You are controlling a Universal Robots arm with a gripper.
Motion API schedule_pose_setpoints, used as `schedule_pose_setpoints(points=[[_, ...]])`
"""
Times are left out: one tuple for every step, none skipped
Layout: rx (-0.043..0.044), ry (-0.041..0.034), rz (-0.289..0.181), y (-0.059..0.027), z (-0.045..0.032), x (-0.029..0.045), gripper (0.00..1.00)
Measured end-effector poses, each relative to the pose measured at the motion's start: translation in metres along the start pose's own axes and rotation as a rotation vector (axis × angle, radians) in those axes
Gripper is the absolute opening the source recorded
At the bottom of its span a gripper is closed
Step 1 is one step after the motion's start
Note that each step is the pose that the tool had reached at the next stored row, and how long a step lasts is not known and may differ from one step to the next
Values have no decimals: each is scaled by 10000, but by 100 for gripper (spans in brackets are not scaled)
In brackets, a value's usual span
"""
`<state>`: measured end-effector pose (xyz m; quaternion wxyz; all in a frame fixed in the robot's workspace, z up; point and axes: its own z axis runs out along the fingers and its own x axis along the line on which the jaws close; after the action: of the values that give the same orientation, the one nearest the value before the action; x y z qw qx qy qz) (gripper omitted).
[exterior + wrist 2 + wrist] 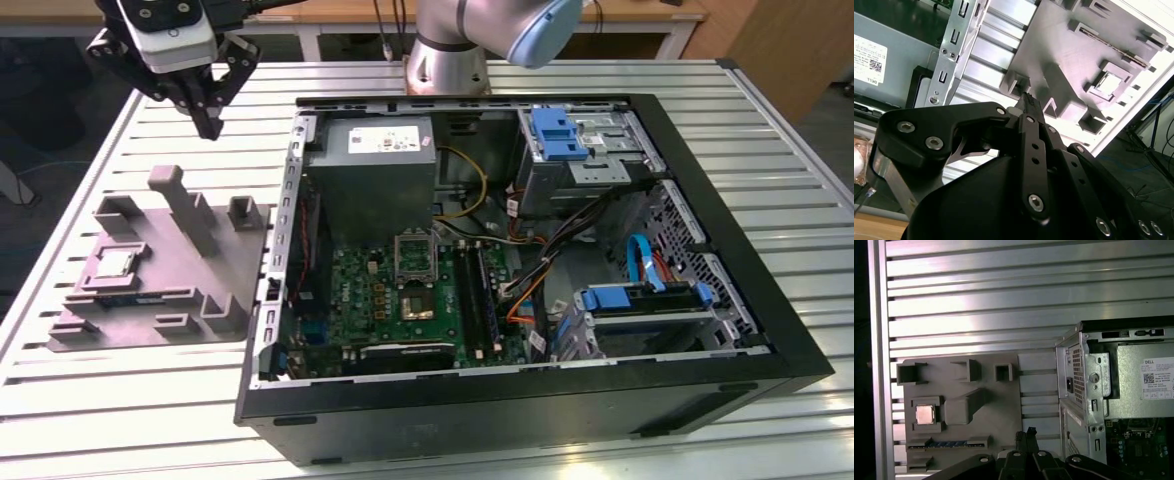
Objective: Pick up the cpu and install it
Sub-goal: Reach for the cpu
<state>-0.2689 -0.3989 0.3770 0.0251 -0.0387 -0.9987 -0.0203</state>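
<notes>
The gripper hangs in the air above the slatted table, its fingers pressed together on nothing (the tips meet in both wrist views). The cpu lies flat in a square pocket of the grey plastic tray, well apart from the gripper. The tray sits at the exterior view's left of the open computer case, whose green motherboard lies bare

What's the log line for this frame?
gripper: shut, empty, hovering near the tray | cpu: lying in tray pocket, untouched | install: not done
</notes>
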Motion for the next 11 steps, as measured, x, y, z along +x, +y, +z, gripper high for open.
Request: schedule_pose_setpoints(points=[[0,-1,0,0,0,2,11],[0,0,0,0,0,5,11],[0,0,0,-1,1,7,11],[-1,-1,0,-1,1,8,11],[-1,-1,0,-1,1,11,11],[-1,-1,0,-1,1,14,11],[-1,-1,1,-1,1,17,11],[-1,-1,1,-2,1,20,11],[-1,0,0,-2,1,24,11],[-1,0,1,-2,1,28,11],[-1,0,1,-2,2,32,11]])
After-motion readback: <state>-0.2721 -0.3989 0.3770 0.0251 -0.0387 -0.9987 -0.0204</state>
